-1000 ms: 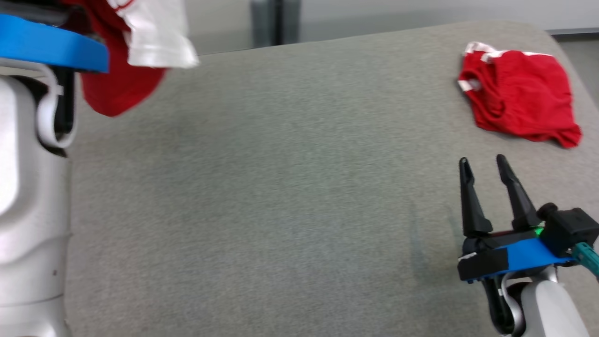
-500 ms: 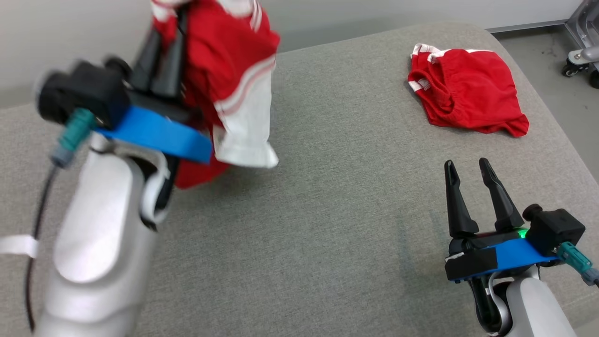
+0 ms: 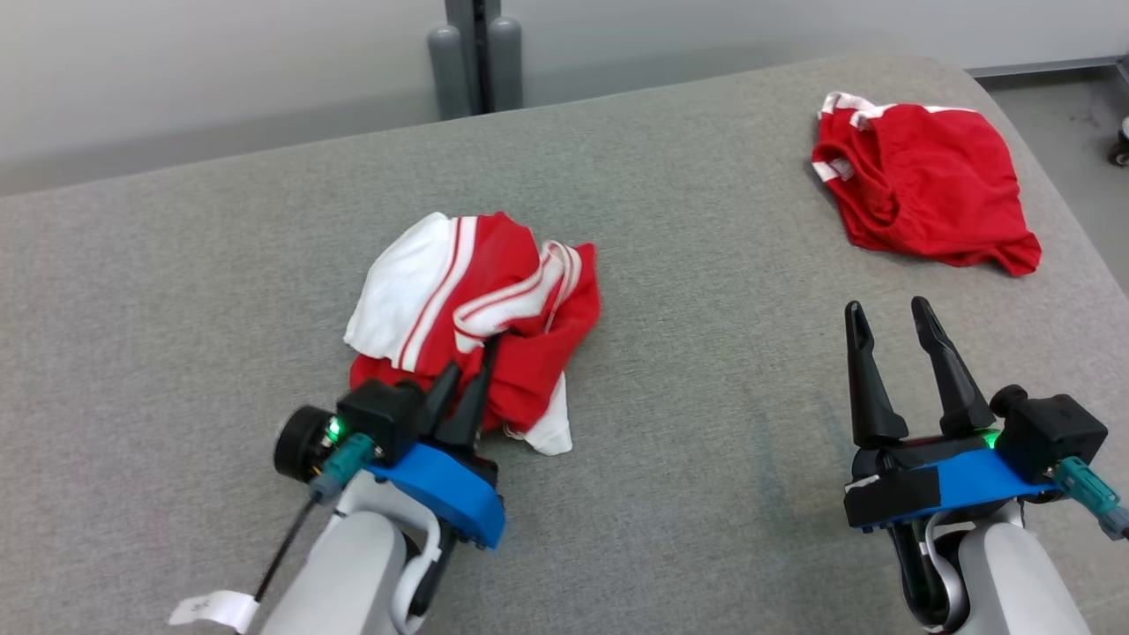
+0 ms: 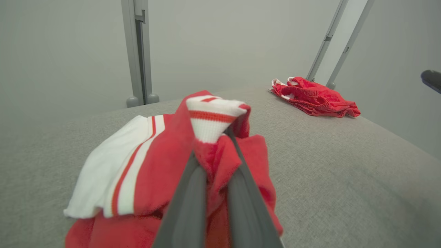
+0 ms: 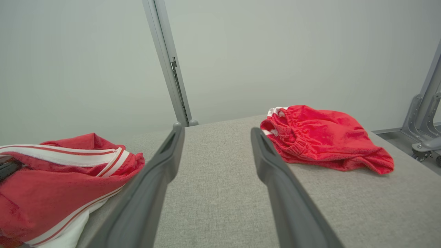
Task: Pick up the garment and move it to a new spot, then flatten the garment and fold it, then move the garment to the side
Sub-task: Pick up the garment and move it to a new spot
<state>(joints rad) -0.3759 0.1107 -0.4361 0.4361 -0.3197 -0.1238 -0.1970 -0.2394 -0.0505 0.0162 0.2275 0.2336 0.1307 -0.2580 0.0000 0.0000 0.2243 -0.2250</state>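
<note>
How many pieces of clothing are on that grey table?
2. A crumpled red-and-white striped garment lies mid-table, pinched by the left gripper; a red garment with white trim lies at the far right corner.

This looks like a robot lab or test room rather than a home. A wide table [image 3: 706, 511] padded in grey cloth stands before a bare pale wall [image 3: 220, 70], with a grey metal post [image 3: 477, 53] behind it and a wheeled metal frame [image 5: 421, 113] on the plain grey floor [image 3: 1058, 123].

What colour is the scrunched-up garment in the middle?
The garment is red with white panels and stripes, clearest in the head view.
</note>
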